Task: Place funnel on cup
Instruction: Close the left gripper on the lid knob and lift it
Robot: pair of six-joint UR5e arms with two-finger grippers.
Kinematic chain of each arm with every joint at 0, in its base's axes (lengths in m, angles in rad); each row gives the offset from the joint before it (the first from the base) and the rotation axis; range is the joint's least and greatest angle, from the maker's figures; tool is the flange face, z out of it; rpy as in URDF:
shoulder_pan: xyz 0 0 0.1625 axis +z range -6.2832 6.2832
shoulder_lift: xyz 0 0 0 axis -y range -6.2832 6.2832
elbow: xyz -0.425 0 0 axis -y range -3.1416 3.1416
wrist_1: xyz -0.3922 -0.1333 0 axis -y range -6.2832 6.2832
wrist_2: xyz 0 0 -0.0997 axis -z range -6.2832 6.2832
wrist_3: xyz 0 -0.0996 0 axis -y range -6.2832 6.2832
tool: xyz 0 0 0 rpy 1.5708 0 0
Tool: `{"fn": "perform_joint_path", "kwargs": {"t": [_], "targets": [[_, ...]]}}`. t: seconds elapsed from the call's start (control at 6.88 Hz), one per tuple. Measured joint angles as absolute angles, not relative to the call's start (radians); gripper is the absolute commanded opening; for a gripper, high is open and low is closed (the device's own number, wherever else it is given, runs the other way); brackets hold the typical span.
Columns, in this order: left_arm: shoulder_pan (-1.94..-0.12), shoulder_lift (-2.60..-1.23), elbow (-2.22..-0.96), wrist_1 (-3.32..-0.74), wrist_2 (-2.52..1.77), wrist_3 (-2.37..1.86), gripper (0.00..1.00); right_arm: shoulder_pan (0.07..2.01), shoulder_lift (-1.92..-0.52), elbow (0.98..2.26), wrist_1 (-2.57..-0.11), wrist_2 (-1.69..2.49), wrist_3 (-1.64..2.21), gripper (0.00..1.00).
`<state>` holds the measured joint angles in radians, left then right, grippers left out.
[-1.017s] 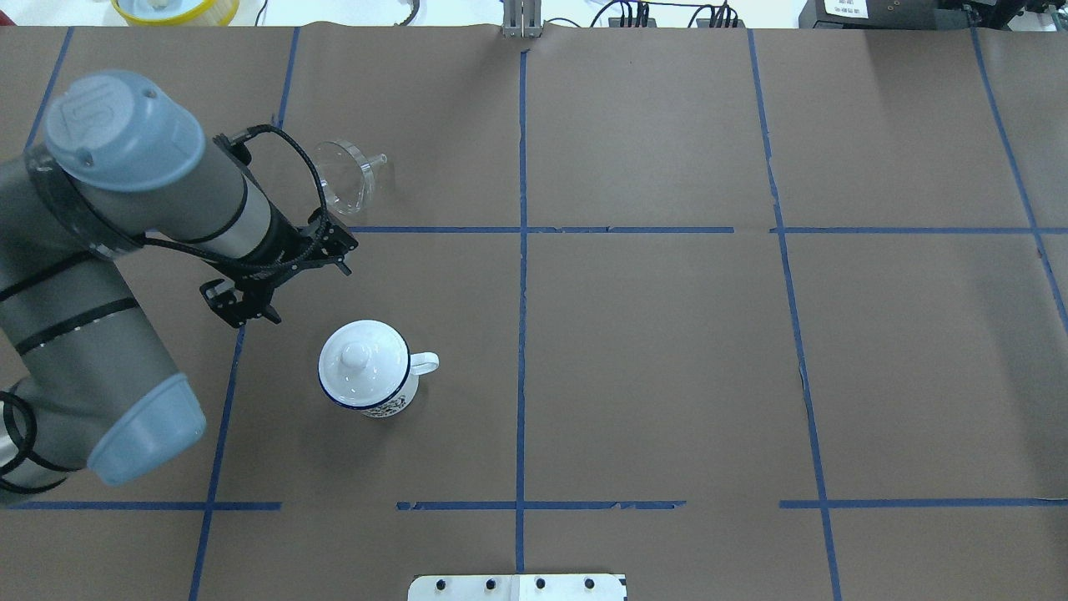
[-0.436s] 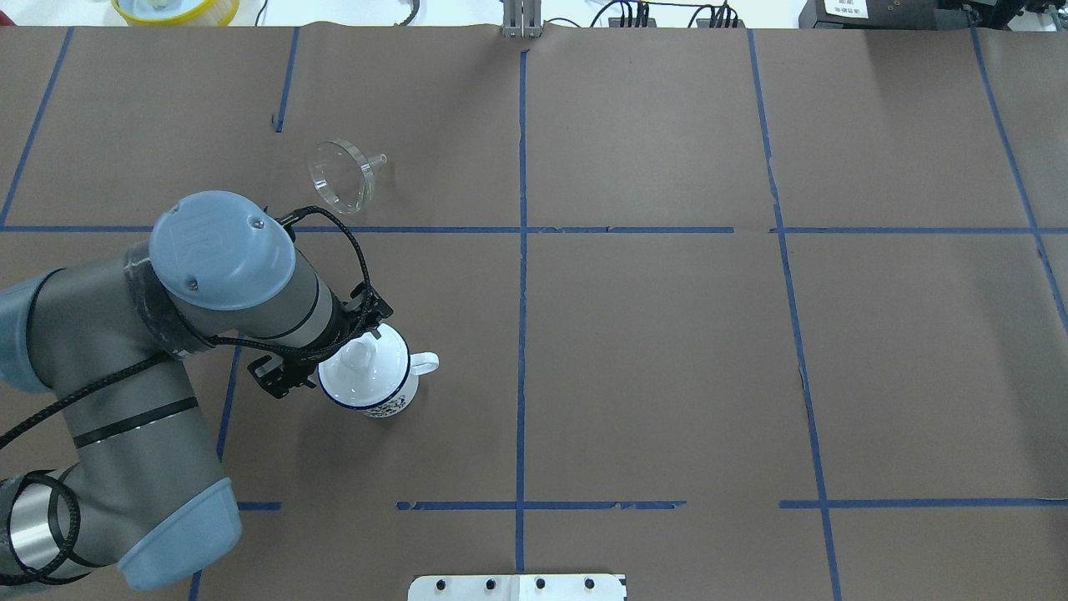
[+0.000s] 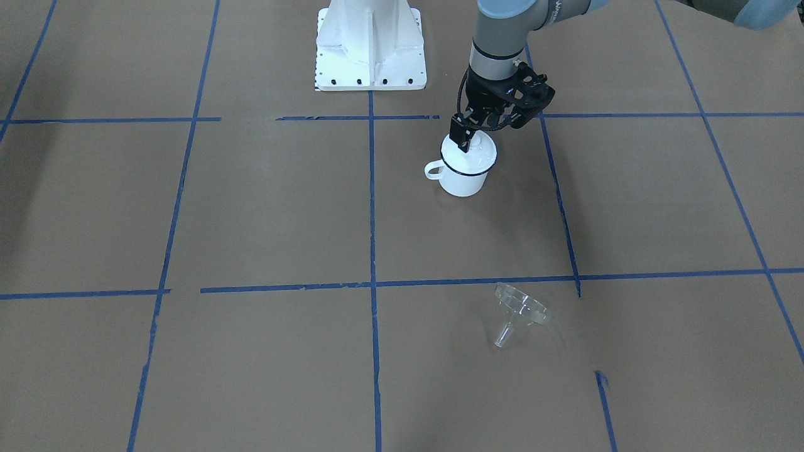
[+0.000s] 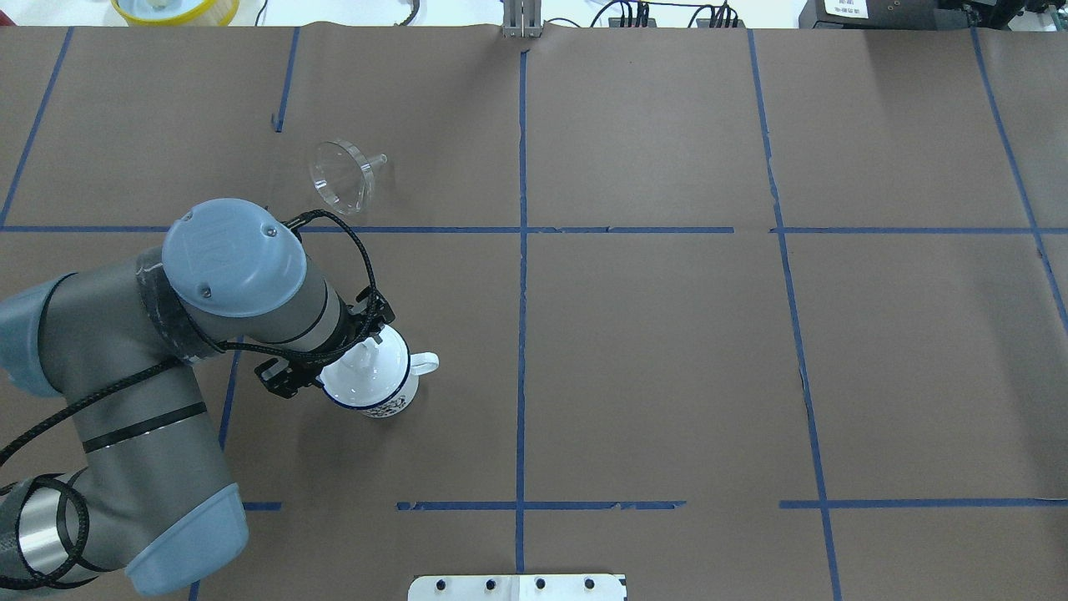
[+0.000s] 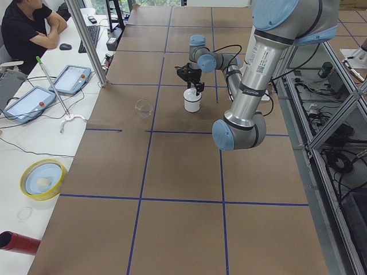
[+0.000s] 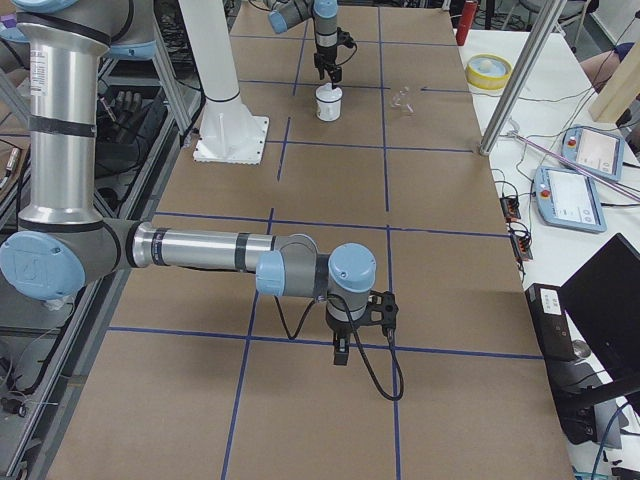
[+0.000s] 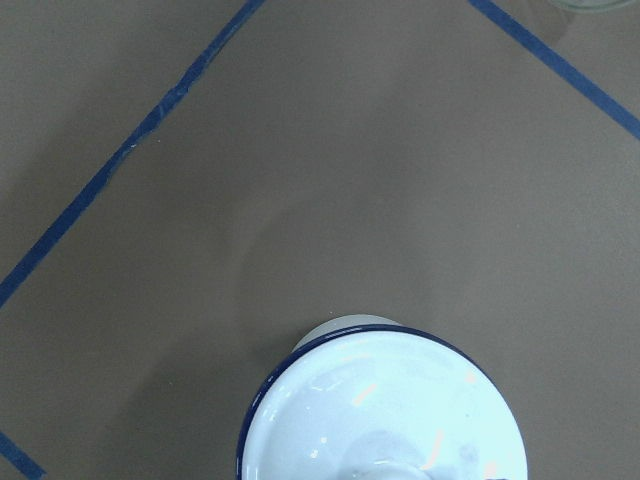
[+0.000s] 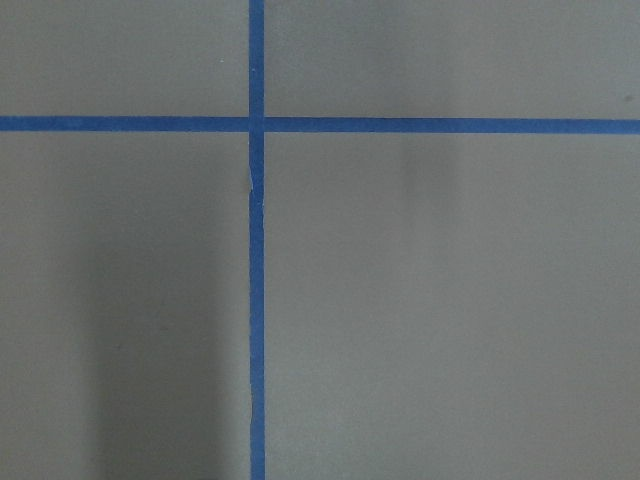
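The cup (image 3: 465, 179) is a white enamel mug with a dark blue rim, and a round white knobbed lid (image 3: 472, 152) sits on it. My left gripper (image 3: 474, 135) hangs directly over the lid, open, with its fingers on either side of the knob. The overhead view shows the mug (image 4: 385, 402) under my left gripper (image 4: 360, 351). The left wrist view shows the lid (image 7: 385, 410) and brown paper. The clear funnel (image 4: 342, 177) lies on its side on the brown paper, apart from the mug, and also shows in the front-facing view (image 3: 518, 311). My right gripper (image 6: 341, 352) hovers low at the far end; it is open.
The white robot base plate (image 3: 370, 44) stands at the table's robot side. A yellow bowl (image 4: 175, 8) and operators' tablets (image 5: 69, 79) lie beyond the far edge. Blue tape lines cross the brown paper.
My left arm swung from beside the funnel over to the mug. The gripper now sits over the lid's knob. The funnel and the mug have not moved.
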<state>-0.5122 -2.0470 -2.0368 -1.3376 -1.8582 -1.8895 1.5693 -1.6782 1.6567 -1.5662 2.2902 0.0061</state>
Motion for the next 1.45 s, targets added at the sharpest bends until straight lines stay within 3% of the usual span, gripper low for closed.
{"fn": "perform_joint_path", "kwargs": {"t": [0.15, 0.44, 0.87, 1.02, 1.45], "targets": [[-0.512, -2.05, -2.035, -1.339, -1.858, -1.889, 0.76, 1.569, -1.678, 1.657, -1.566, 2.29, 0.006, 1.0], [-0.511, -2.057, -2.033, -1.34, -1.858, -1.887, 0.61, 1.569, -1.678, 1.657, -1.566, 2.29, 0.006, 1.0], [-0.511, -2.063, -2.031, -1.34, -1.857, -1.887, 0.1, 1.569, -1.678, 1.656, -1.566, 2.29, 0.006, 1.0], [-0.511, -2.063, -2.03, -1.339, -1.857, -1.887, 0.0, 1.569, -1.678, 1.656, -1.566, 2.29, 0.006, 1.0], [-0.518, -2.067, -2.046, -1.327, -1.859, -1.89, 0.0, 1.569, -1.678, 1.657, -1.566, 2.29, 0.006, 1.0]]}}
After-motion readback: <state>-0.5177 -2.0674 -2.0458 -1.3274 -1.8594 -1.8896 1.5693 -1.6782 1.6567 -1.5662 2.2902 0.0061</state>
